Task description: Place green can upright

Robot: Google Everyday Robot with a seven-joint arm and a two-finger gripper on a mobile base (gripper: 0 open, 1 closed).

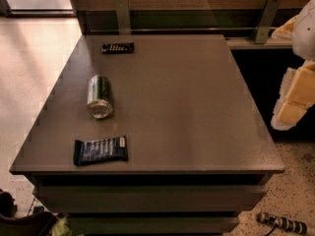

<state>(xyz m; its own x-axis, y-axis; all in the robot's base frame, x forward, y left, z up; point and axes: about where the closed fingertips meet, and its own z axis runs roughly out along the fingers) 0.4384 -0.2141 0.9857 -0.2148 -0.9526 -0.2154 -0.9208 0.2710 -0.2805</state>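
The green can (pixel 100 96) lies on its side on the left part of the grey table (pixel 187 112), its shiny silver end facing the table's front edge. My gripper (pixel 290 109), white and yellowish, hangs at the far right of the view, off the table's right side and far from the can. It holds nothing that I can see.
A dark-blue snack wrapper (pixel 100 150) lies flat near the front left corner. A second dark wrapper (pixel 117 47) lies near the back left. A wooden wall with metal brackets runs behind the table. A small object (pixel 283 223) lies on the floor at the lower right.
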